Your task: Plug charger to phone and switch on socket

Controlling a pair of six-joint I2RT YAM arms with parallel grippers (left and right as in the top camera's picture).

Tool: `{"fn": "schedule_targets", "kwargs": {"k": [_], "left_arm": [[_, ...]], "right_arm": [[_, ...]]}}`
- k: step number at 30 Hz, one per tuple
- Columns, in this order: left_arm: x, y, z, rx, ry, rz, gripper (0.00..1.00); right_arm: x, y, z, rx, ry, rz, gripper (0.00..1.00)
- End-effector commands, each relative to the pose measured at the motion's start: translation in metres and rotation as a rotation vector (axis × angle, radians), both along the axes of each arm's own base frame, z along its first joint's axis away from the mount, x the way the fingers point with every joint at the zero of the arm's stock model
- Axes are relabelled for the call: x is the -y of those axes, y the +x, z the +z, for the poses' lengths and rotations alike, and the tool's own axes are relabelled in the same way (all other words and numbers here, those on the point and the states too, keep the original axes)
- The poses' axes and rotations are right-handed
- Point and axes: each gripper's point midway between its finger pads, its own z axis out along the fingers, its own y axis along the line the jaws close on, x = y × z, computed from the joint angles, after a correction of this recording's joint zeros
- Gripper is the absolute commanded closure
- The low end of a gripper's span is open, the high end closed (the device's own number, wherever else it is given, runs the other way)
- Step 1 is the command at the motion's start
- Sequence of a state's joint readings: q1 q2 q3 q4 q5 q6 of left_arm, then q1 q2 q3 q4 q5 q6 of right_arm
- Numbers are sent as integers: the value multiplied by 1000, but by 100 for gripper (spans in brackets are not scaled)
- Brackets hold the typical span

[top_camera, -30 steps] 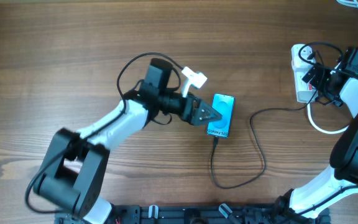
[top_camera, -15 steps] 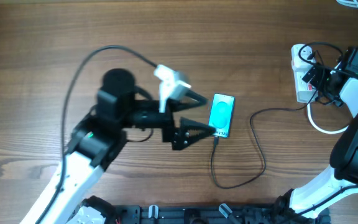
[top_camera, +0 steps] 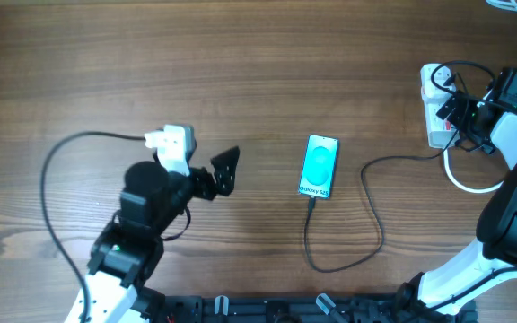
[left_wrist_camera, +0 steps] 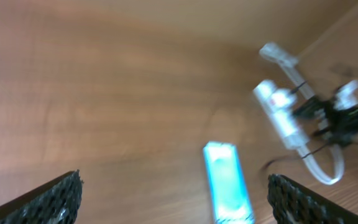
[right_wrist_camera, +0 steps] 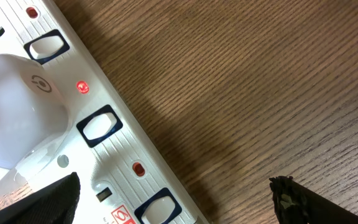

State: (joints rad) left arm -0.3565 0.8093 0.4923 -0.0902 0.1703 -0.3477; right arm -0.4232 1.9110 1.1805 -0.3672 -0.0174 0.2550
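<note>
The right gripper [top_camera: 463, 115] was seen with its jaws spread wide and nothing held, and the socket [top_camera: 432, 103] lay just beneath and slightly ahead of its fingertips. In the right wrist view the strip's long axis ran diagonally under the fingers, with its rocker switches [right_wrist_camera: 98, 126] in a row along it. A red lamp [right_wrist_camera: 82, 87] was lit beside one switch, and a white plug [right_wrist_camera: 11, 118] was seated beyond it. Which switch fed the charger [top_camera: 366, 215] could not be told.

The left gripper [top_camera: 218, 172] was likewise open and empty. The phone [top_camera: 319, 166] lay flat out in front of its fingers, apart from them and far from the right gripper, with its long axis pointing away from the robot. The thin black cable was seen to meet the phone's near short end, loop back toward the robot and run to the strip. The plug was judged to be seated, though the joint was too small to confirm.

The switching step was judged to fall to the right arm, much the nearer of the two. A short press down onto a rocker would be called for. The wooden table [top_camera: 151, 54] was flat and bare around the phone, while the room round the strip was crowded by cables
</note>
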Motion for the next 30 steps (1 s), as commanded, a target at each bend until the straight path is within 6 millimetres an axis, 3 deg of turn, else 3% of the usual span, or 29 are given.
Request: {"fn": "schedule_targets", "kwargs": {"k": [1, 5, 11, 14, 19, 26, 30], "left_arm": [[-14, -10, -56, -26, -29, 69, 0], [-25, -24, -76, 66, -62, 91, 0], [-46, -35, -76, 113, -76, 152, 0], [-67, -41, -76, 115, -71, 225, 0], [-92, -41, -29, 364, -5, 288, 0], [-120, -38, -31, 433, 259, 344, 0], [-129, -37, -31, 424, 262, 388, 0]], "right_arm": [[0, -2, 1, -8, -22, 11, 0], [0, -2, 1, -8, -22, 11, 0], [0, -2, 1, -8, -22, 11, 0], [0, -2, 1, -8, -22, 11, 0], [0, -2, 1, -8, -22, 10, 0], [0, -2, 1, -8, -22, 11, 0], [0, -2, 1, -8, -22, 11, 0]]}}
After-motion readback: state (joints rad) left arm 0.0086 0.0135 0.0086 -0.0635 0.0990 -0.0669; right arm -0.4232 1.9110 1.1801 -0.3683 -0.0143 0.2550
